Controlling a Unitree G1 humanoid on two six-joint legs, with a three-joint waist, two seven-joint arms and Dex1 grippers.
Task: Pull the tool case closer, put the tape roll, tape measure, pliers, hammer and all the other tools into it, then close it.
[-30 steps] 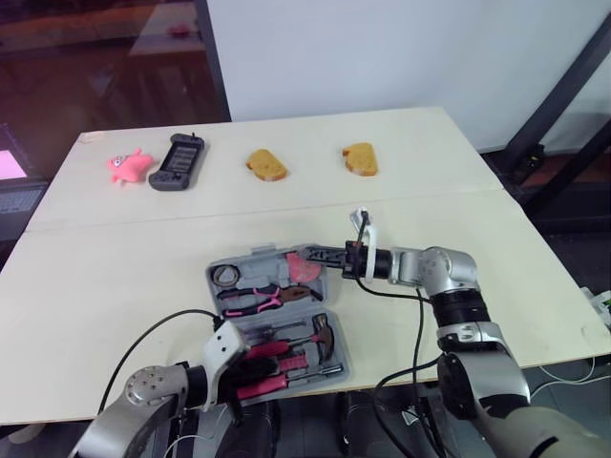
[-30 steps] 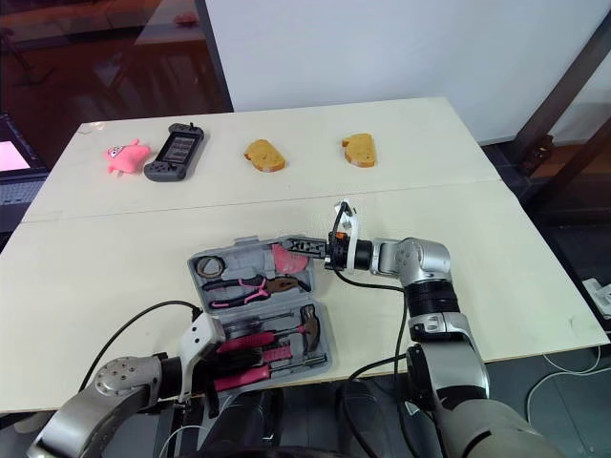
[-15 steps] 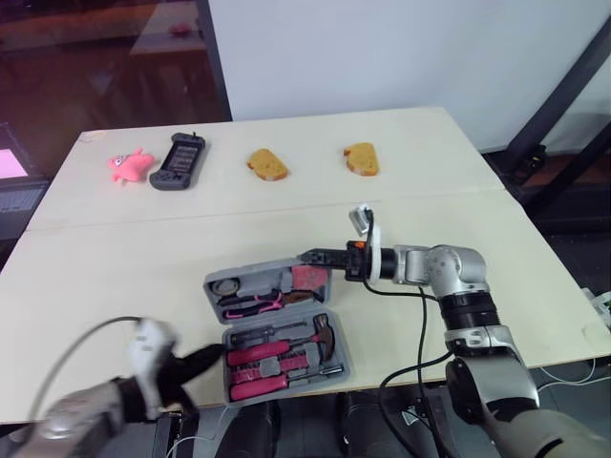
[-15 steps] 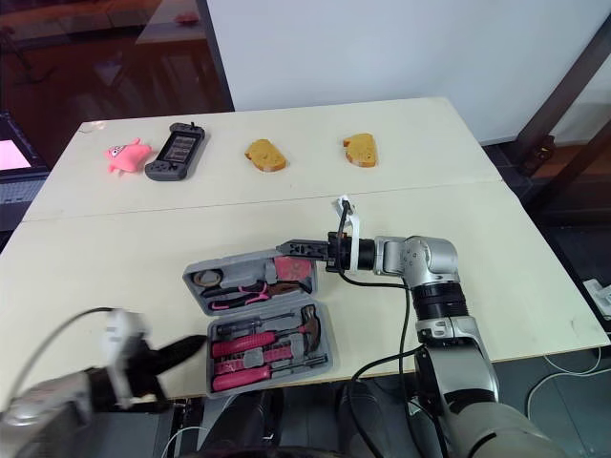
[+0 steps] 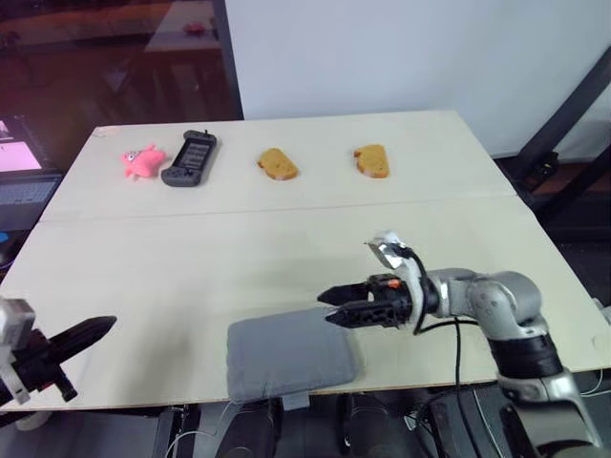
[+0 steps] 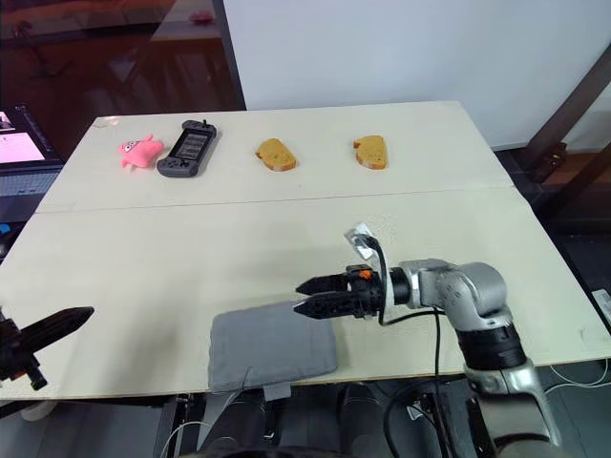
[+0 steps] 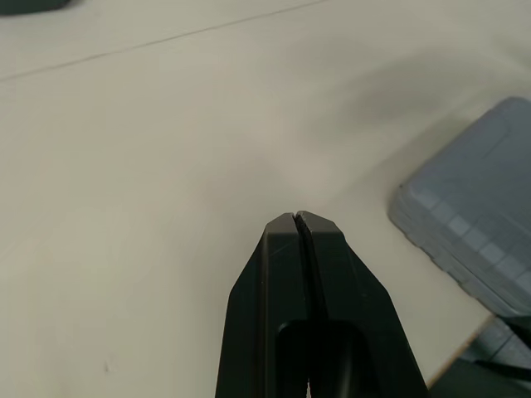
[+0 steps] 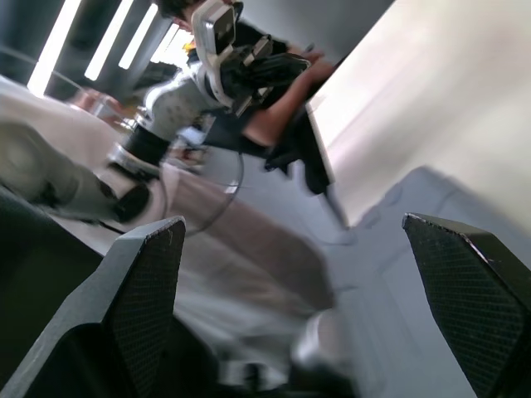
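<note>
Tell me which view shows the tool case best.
Right eye view: the whole closed tool case lies at the table's near edge, with the right gripper by its far corner. Left eye view shows the same. Left wrist view catches one corner; right wrist view a blurred grey stretch.

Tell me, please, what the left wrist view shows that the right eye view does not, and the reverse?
Left wrist view: the seam where the left hand's fingers press shut, and the ribbed side wall of the tool case. Right eye view: the right hand, open by the case's corner, the pink toy and two bread slices. Both: the closed case's lid and the table.
</note>
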